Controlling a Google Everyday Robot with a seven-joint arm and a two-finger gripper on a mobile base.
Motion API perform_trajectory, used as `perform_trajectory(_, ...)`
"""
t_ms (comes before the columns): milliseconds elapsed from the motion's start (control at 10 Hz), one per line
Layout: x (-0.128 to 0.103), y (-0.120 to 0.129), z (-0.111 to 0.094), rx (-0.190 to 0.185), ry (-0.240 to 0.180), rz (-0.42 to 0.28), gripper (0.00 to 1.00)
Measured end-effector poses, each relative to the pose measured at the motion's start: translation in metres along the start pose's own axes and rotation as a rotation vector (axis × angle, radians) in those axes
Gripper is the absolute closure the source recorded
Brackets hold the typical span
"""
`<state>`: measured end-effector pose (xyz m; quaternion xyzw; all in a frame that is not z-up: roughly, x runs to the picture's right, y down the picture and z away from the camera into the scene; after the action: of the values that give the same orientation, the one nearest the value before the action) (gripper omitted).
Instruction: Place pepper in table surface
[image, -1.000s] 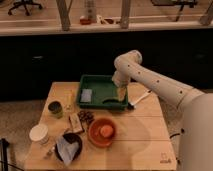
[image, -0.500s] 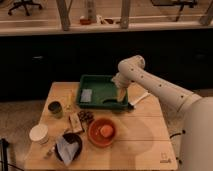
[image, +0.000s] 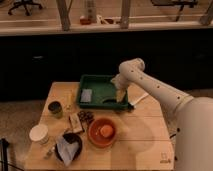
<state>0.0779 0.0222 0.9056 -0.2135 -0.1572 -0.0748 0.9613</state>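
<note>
The dark green tray (image: 100, 86) stands at the back middle of the pale wooden table surface (image: 142, 132). A slim, lighter green curved shape, which looks like the pepper (image: 108, 101), lies in the tray near its front right. My gripper (image: 120, 94) hangs down from the white arm over the tray's right end, just right of the pepper and well above the tray floor. I cannot tell whether it touches the pepper. A grey-blue square pad (image: 87, 95) lies in the tray's left half.
An orange bowl (image: 94, 136) holding a round orange fruit (image: 105, 131) stands in front of the tray. A dark can (image: 55, 108), a white cup (image: 39, 134), a black bowl with a bag (image: 67, 146) and small snacks (image: 80, 120) are at the left. A white object (image: 139, 98) lies right of the tray.
The arm's elbow has dropped and shifted a little to the right. The gripper has stayed over the tray's right end, slightly lower.
</note>
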Motion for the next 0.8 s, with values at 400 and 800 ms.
perform_trajectory(400, 0.01, 0.005, 0.028, -0.035, -0.027, 0.036, 0.2)
perform_trajectory(800, 0.013, 0.007, 0.046, -0.089, -0.036, 0.049, 0.2)
